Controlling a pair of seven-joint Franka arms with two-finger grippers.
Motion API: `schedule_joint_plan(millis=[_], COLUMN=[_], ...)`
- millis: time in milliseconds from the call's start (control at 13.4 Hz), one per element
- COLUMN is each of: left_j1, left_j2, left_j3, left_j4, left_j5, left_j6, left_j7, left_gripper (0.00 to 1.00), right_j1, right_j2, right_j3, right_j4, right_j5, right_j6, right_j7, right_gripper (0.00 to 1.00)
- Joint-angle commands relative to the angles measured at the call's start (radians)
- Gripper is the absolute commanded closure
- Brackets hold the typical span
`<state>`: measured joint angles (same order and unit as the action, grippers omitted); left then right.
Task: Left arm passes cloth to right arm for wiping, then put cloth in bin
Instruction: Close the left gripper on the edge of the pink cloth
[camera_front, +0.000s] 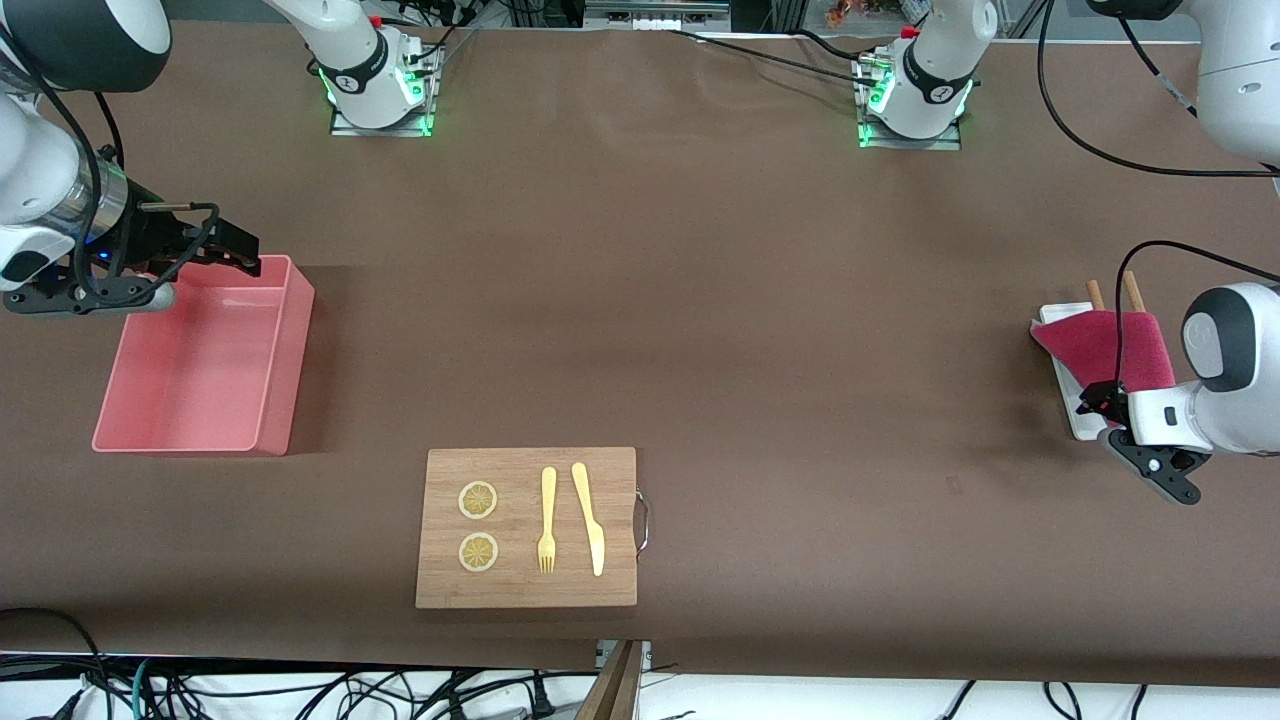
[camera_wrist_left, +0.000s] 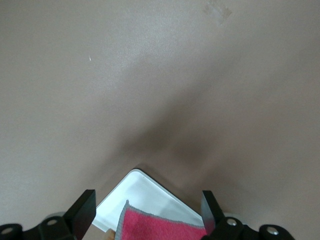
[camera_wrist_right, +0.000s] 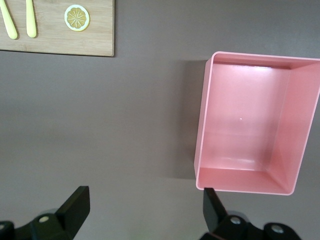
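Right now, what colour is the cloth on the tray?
Crimson-pink cloth, grey edging; clearest in front view.

cloth (camera_wrist_left: 160, 226): cut by left wrist view's edge | white tray (camera_front: 1062, 388): partly hidden under cloth

Crimson cloth (camera_front: 1108, 350) w/ grey edge, pale pink bin (camera_front: 285, 370), white tray (camera_wrist_left: 150, 192), brown table (camera_front: 700, 300)

cloth (camera_front: 1100, 345): draped on white tray (camera_front: 1075, 412), left arm's end of surface
left tool (camera_front: 1098, 400): at cloth's nearer edge
bin (camera_front: 290, 370): right arm's end
right tool (camera_front: 215, 250): over bin's rim
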<state>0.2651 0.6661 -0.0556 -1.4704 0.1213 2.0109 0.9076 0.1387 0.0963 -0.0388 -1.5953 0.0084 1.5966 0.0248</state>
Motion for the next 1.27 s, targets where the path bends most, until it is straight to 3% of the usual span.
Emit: schedule_joint_plan(millis=[0, 523, 822, 1196], left_j1=[0.013, 0.049, 0.054, 0.054], left_j2=[0.026, 0.067, 0.069, 0.067], left_j3=[-0.007, -0.007, -0.007, -0.006], left_j4=[0.029, 0.018, 0.016, 0.019], left_j5=[0.012, 0.017, 0.015, 0.017], left_j6=[0.047, 0.094, 0.039, 0.003], left_j7=[0.066, 0.071, 0.067, 0.067], left_gripper=[0.1, 0.12, 0.31, 0.43], right_j1=[0.002, 0.002, 0.001, 0.002], right_j2=[0.005, 0.005, 0.005, 0.005], right_j3=[0.002, 0.002, 0.002, 0.002], right_j4=[0.018, 0.018, 0.018, 0.018], right_j5=[-0.014, -0.013, -0.013, -0.013], right_j6=[-0.014, -0.014, -0.014, -0.014], right_j7=[0.011, 0.011, 0.011, 0.011], right_gripper=[0.0, 0.0, 0.0, 0.0])
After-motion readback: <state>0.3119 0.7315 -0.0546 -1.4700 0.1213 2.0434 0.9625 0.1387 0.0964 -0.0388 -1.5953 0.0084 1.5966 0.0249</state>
